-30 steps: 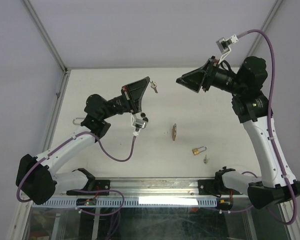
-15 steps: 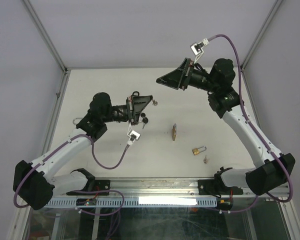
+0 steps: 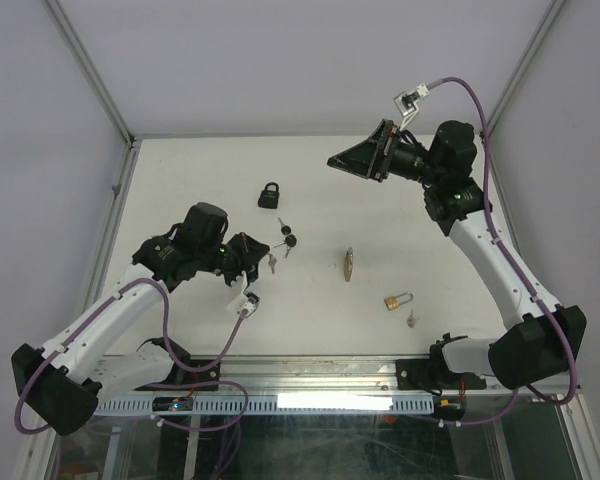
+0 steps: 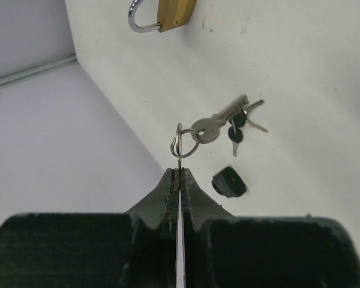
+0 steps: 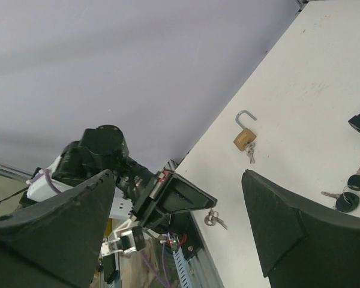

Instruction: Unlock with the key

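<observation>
Keys [image 4: 219, 119], silver, on ring [image 4: 179, 143]

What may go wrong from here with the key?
The left gripper is shut on the thin key ring, which may twist or slip. The key dangling from it could snag. The right gripper, open in the air, steadies no padlock, so the black padlock may slide.

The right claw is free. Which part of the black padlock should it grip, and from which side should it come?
Probably the body of the black padlock, from straight above. It seems to lie flat on the table with its shackle toward the far edge, so the body's two sides are free for the open right claw.
</observation>
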Motion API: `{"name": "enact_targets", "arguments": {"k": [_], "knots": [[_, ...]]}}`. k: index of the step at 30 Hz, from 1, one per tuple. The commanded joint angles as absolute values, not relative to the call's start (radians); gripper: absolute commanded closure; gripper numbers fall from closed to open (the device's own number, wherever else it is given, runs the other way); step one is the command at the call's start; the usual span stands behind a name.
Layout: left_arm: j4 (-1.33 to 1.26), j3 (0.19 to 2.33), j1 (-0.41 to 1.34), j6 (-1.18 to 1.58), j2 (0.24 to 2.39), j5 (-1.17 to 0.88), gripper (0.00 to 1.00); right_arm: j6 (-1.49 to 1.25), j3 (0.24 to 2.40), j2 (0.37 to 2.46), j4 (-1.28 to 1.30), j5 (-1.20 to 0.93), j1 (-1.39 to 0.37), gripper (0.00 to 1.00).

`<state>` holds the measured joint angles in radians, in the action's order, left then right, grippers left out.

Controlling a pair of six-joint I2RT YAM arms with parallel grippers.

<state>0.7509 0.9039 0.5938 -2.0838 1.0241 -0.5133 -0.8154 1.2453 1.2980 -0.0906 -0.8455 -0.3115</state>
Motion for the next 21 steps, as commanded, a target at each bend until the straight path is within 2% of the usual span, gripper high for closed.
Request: {"name": "enact_targets", "arguments": {"k": [1,4,6,9,11,17,21], "knots": [[1.131,1.073,0.588,-2.673,1.018,-0.505,1.00,-0.752,1.272,1.259,-0.052,-0.848,-0.322,0.11],[1.045,1.054,0.593,-2.585,0.991,-0.614,1.00,-0.625,1.298,1.265,0.049,-0.810,-0.388,0.16],[0.765,0.994,0.592,-2.437,0.978,-0.661,1.00,-0.431,1.318,1.273,0.205,-0.762,-0.485,0.18],[0.373,0.894,0.589,-2.291,0.931,-0.706,1.00,-0.238,1.269,1.270,0.208,-1.010,-0.550,0.18],[0.335,0.896,0.589,-2.266,0.916,-0.749,1.00,-0.207,1.199,1.218,0.132,-1.073,-0.548,0.18],[0.323,0.897,0.592,-2.331,0.908,-0.814,1.00,-0.052,0.979,1.099,-0.213,-0.986,-0.573,0.13],[0.306,0.918,0.591,-2.366,0.932,-0.815,1.00,0.013,0.998,1.154,-0.187,-0.985,-0.583,0.15]]}}
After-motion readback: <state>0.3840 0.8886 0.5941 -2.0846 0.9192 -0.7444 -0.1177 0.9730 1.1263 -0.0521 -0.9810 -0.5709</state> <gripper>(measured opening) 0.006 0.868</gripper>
